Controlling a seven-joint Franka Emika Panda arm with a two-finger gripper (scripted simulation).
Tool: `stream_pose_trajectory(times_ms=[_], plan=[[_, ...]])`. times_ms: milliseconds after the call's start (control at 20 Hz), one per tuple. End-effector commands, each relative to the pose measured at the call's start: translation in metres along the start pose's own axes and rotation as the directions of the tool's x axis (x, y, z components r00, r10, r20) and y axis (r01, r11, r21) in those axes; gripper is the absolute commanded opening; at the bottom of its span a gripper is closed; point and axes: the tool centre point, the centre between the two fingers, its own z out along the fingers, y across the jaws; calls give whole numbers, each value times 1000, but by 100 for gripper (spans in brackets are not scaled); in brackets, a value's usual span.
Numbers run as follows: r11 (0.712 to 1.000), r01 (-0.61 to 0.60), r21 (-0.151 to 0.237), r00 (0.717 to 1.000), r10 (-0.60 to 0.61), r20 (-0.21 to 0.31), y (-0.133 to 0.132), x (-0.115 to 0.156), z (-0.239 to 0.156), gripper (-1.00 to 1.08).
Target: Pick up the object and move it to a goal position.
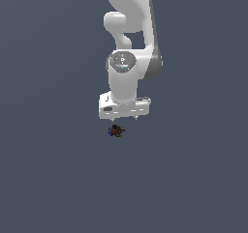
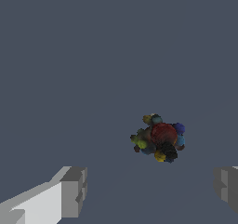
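Gripper released, fingers spread wide with nothing between them, hanging near the multicolored speckled clump on plain grey surface, no contact.

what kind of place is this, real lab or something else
Most likely a bare simulated test scene, not a real lab: a flat, featureless grey floor, a smoothly rendered white arm with its tool open, and one small speckled clump lying on the floor.

Gripper spread wide, grey fingertips far apart. Small dark lumpy object, speckled red, blue and yellow, lying on the plain grey desk ahead of the fingertips, nearer one side, untouched.
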Motion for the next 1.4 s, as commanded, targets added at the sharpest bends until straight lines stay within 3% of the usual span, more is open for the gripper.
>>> stream_pose_trajectory(times_ms=[0,300,650,1000,1350], plan=[[999,47,-3,999,-47,0,2,0,3,100],[981,194,-12,981,-194,-1,8,-2,12,100],[925,380,-21,925,-380,0,16,-3,24,100],[834,552,-28,834,-552,2,22,-5,35,100],[710,703,-35,711,-703,4,28,-7,45,100]])
